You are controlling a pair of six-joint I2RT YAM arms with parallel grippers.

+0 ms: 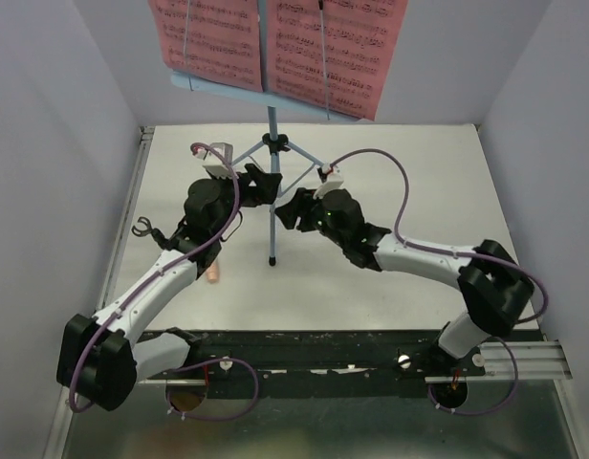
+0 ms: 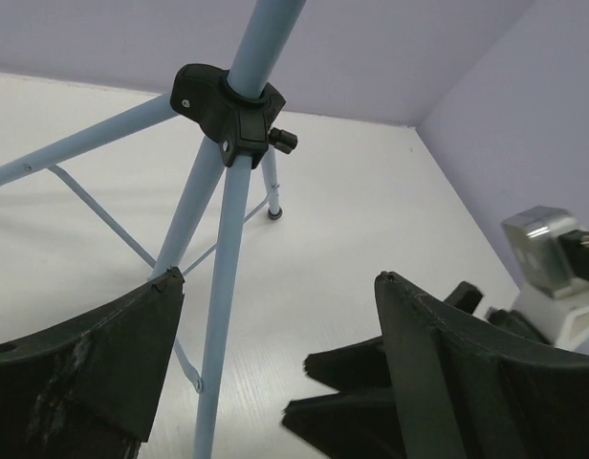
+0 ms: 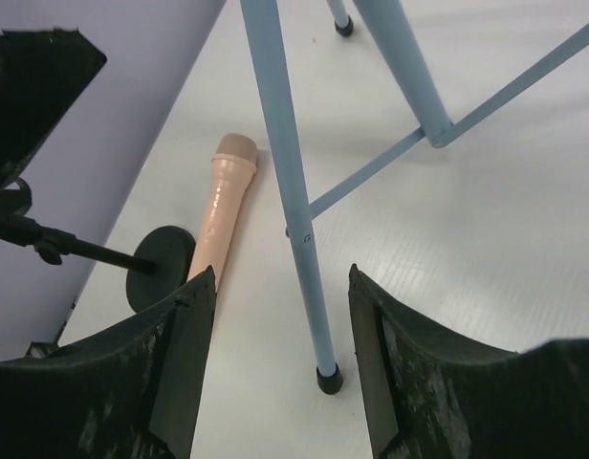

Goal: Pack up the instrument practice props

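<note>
The light-blue tripod music stand stands mid-table, with two pink sheet-music pages on its desk at the top. My left gripper is open just left of the front leg; in the left wrist view the leg passes between its fingers below the black hub. My right gripper is open on the right; in its wrist view the leg stands between its fingers. The beige-pink microphone and the black mic stand lie at the left.
Pale walls close the table on three sides. A black rail runs along the near edge by the arm bases. The microphone tip shows under my left arm, and the mic stand's clip lies near the left wall.
</note>
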